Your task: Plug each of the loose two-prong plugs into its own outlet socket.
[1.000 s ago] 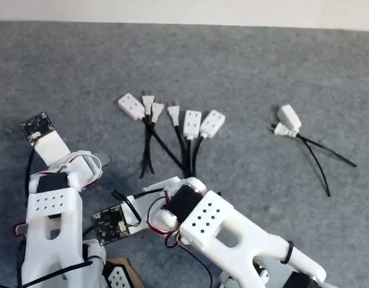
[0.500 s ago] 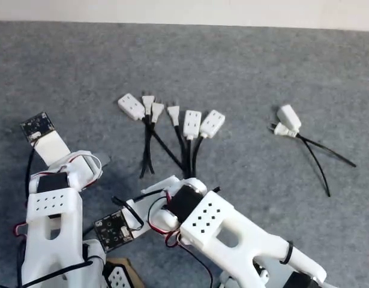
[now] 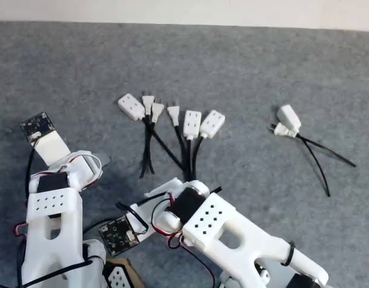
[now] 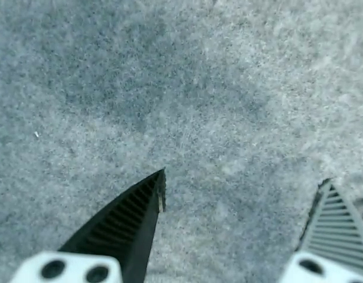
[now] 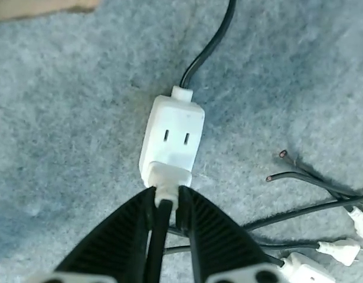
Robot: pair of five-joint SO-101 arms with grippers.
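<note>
Two arms sit low at the near edge of the grey-felted bench [image 3: 64, 66]; left gripper [image 4: 243, 197] spread open over bare felt, nothing between its fingers, probably parked clear while the other arm works; right gripper [image 5: 165, 199] pinched shut on a white plug [image 5: 164, 175], low on the body where its black lead leaves, a hold I judge is meant to keep the push in line with the prongs; that plug stands over one end of the upward slotted face of a white outlet socket [image 5: 172, 135], prongs out of sight, so seated or nearly so; socket lies flat, one pair of slots facing up, its own black cable [image 5: 212, 41] trailing off. Farther out, mid-bench, a row: lone socket [image 3: 131, 106], then three loose plugs [image 3: 157, 110] just beside it, then two more sockets [image 3: 192, 123]; leads gathered back toward the arms, prongs and faces pointing away; unmated, apparently laid out for picking one at a time. Farthest, well apart to one side, a far socket [image 3: 289, 115] touching a far plug [image 3: 280, 129]; whether that one is seated I cannot tell. Writing: none legible on sockets or plugs.
</note>
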